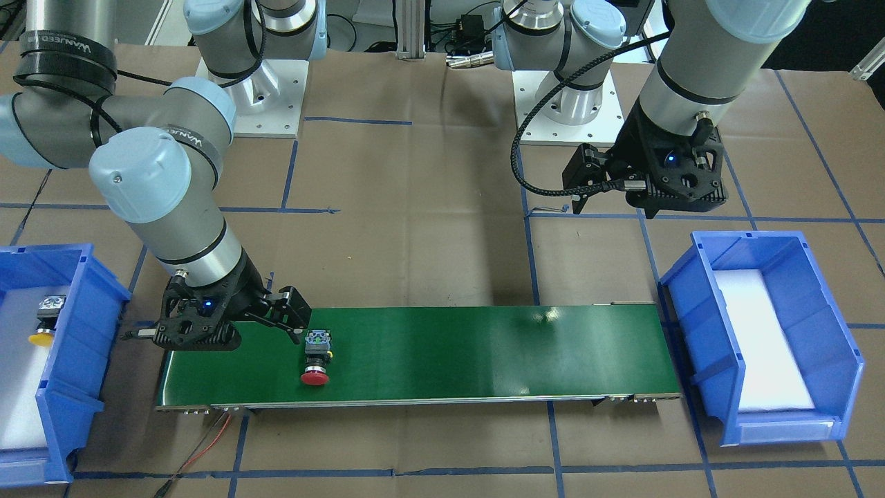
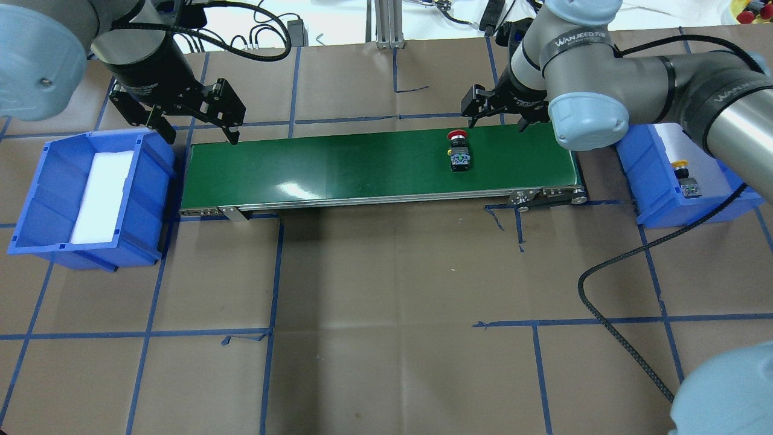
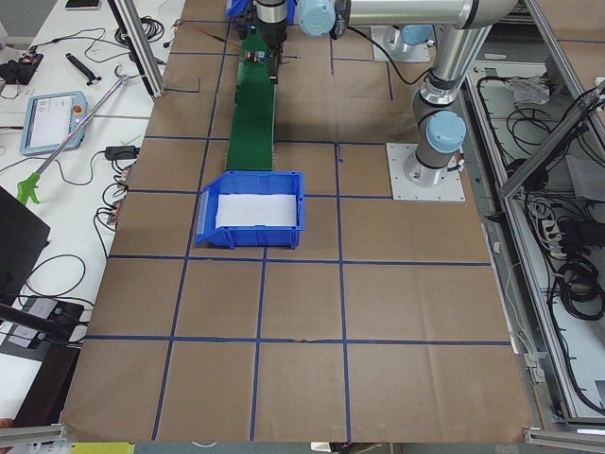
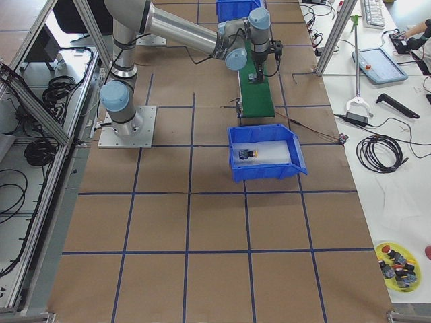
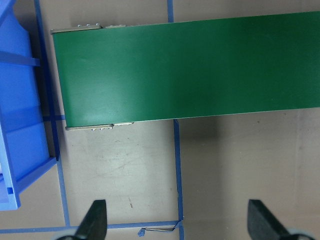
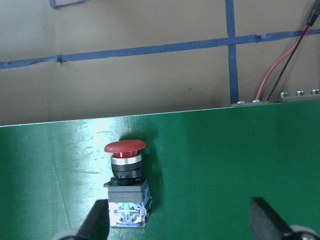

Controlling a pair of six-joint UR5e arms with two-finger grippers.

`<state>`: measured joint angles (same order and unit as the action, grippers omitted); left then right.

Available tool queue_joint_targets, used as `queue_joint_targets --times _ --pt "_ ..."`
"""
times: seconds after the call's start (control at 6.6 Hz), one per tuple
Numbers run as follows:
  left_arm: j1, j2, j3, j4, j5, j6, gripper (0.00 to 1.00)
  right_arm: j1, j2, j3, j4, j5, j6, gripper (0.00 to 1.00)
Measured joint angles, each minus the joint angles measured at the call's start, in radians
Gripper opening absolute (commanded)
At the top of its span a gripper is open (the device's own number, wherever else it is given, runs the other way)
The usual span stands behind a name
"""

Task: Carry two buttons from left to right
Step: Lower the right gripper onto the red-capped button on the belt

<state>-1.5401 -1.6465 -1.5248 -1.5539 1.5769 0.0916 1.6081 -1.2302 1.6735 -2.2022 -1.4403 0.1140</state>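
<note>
The red button (image 2: 459, 151) lies on its side on the green conveyor belt (image 2: 362, 166), near the belt's right end; it also shows in the front view (image 1: 317, 356) and the right wrist view (image 6: 127, 186). My right gripper (image 2: 498, 118) is open and hangs just behind it, with one fingertip (image 6: 99, 215) close beside the button's contact block. The yellow button (image 2: 685, 178) lies on white foam in the right blue bin (image 2: 649, 199). My left gripper (image 2: 199, 130) is open and empty over the table beside the belt's left end.
A second blue bin (image 2: 151, 199) with white foam stands at the belt's left end and holds nothing visible. Red and black wires (image 6: 280, 65) run off the belt's right end. Blue tape lines cross the brown table cover.
</note>
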Motion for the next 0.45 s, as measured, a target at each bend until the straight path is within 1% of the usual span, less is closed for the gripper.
queue_joint_targets --times 0.45 --pt "0.0 0.003 -0.001 -0.001 0.0 0.002 1.0 0.008 0.043 0.018 -0.037 -0.01 0.019 0.99"
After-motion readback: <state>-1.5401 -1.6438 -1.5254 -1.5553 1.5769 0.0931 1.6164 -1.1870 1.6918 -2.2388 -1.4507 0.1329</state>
